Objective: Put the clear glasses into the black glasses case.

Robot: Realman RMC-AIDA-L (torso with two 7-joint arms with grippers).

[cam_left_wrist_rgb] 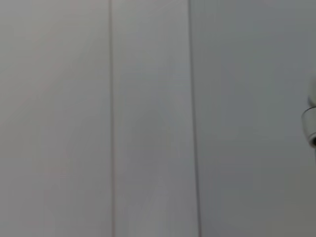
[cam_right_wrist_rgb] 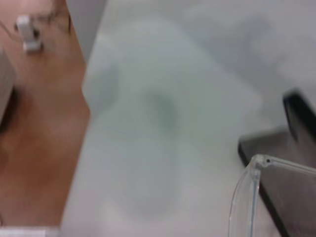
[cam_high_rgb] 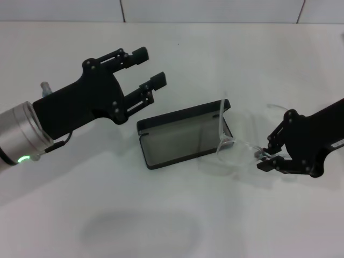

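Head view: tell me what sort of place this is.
Probably a lab or test bench: a bare white tabletop against a white panelled wall, holding only an open oblong black hard-shell glasses case and transparent wraparound plastic glasses.

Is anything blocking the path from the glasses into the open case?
Nothing visible. The right gripper holds the clear glasses at the right end of the black glasses case, which lies open. The left gripper hovers beyond the case's far end, clear of the path.

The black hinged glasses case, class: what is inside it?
The black hinged glasses case shows only grey lining. The clear plastic glasses overlap its right end, pinched by the right gripper.
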